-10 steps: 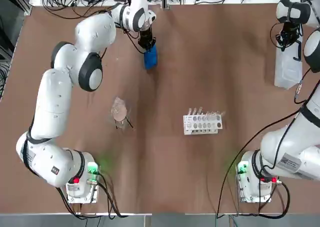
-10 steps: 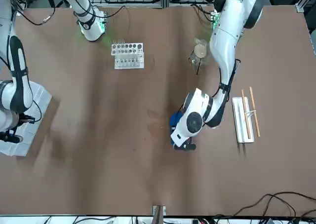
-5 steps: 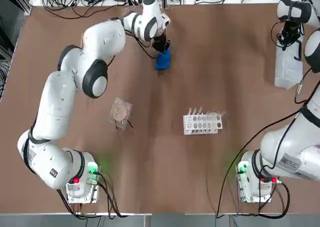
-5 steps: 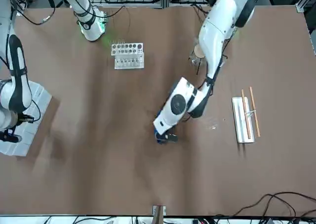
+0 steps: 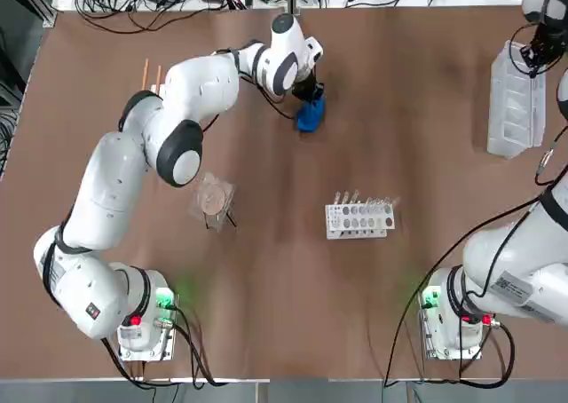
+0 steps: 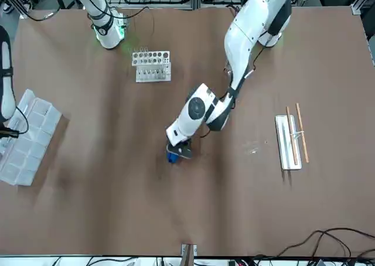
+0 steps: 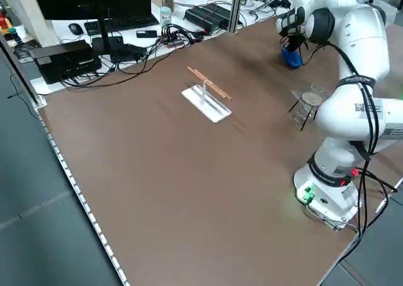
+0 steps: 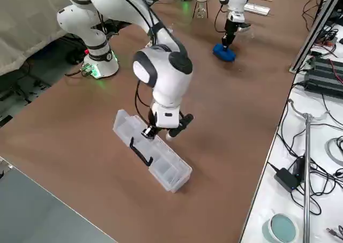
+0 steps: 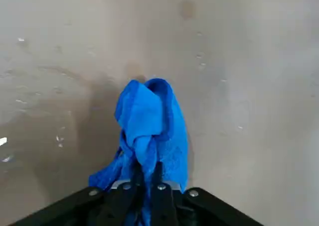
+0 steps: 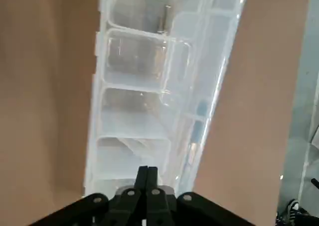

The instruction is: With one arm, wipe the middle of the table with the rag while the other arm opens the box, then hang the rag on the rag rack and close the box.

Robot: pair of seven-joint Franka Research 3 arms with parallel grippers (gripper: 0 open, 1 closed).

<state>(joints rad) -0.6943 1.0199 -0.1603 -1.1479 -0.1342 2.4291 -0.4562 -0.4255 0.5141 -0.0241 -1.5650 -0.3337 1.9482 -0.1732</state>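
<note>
Past the tube rack (image 5: pixel 359 225), on its left, the left gripper (image 9: pixel 148 173) pinches the rag (image 9: pixel 144 114) with cloth spilling beyond its tips, presumably for wiping, while the right gripper (image 10: pixel 148 171), tips together, hovers by the box (image 10: pixel 132 114), right of the rack.

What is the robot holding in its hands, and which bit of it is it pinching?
The left gripper pinches the blue rag by a bunched-up part, with cloth poking out past its fingers. The right gripper holds nothing.
</note>
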